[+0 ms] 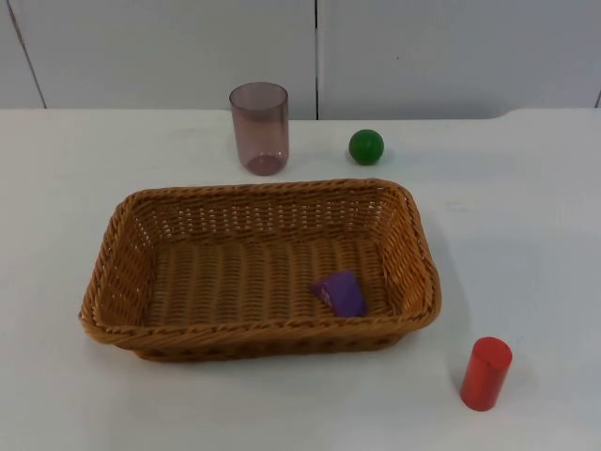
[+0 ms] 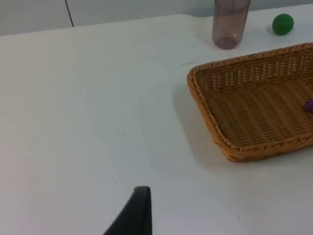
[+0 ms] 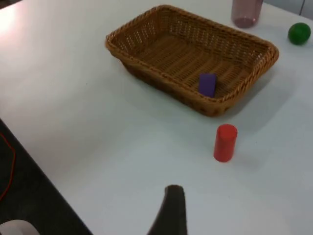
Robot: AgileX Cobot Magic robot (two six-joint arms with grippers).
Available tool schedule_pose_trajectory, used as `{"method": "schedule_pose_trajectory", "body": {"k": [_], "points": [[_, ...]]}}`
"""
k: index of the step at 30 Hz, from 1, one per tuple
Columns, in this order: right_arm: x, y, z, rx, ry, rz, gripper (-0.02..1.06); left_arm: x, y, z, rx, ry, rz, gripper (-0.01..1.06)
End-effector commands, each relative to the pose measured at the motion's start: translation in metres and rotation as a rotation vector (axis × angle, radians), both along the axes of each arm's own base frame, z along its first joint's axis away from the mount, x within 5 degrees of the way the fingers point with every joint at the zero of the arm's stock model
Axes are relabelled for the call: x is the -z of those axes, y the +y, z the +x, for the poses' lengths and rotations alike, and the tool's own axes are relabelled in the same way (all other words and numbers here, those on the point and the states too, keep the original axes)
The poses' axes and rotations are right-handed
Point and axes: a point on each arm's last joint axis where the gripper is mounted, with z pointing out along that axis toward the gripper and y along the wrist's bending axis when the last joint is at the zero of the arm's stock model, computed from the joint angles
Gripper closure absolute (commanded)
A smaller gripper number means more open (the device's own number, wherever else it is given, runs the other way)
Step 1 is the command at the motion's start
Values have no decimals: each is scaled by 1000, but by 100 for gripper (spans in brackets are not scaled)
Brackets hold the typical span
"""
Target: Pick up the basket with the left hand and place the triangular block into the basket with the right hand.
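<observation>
- The left gripper [image 2: 139, 210] shows as one black fingertip above bare white table, well apart from the basket's short side; whether it is released or clenched cannot be told, and it grasps nothing visible.
- The right gripper [image 3: 171, 210] likewise shows as one black fingertip, above the table near its front edge and well apart from the red cylinder; its state cannot be told either.
- The basket [image 1: 113, 254] is a rectangular tray of woven brown wicker with a braided rim and sloping, open-weave walls. It rests flat on the middle of the table [image 1: 526, 235], touched by neither gripper.
- The triangular block [image 1: 340, 293] is purple with a smooth matte surface. It lies on the woven floor inside the basket, near the corner closest to the table's front edge and right side, just beside the wall.
- A red cylinder [image 1: 485, 373] stands upright on the table outside the basket, near that same corner but apart from it, toward the table's front right.
- A see-through, purple-tinted plastic cup [image 1: 259, 127] stands upright behind the basket, near the table's far edge.
- A small green ball [image 1: 366, 147] sits to the right of the cup, also behind the basket and apart from both.
- A grey partition wall [image 1: 423, 47] rises along the table's far edge.
</observation>
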Motion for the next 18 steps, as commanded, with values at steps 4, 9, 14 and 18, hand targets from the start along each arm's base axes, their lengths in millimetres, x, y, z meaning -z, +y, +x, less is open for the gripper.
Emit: {"method": "schedule_pose_trajectory", "body": {"k": [4, 9, 14, 18], "points": [[1, 1, 1, -4, -4, 8, 35, 1, 1, 0, 0, 2, -1, 0], [1, 1, 0, -12, -8, 4, 35, 1, 1, 0, 0, 2, -1, 0], [1, 1, 0, -12, -8, 4, 20, 1, 1, 0, 0, 2, -1, 0], [1, 1, 0, -12, -8, 4, -1, 1, 1, 0, 0, 2, -1, 0]]}}
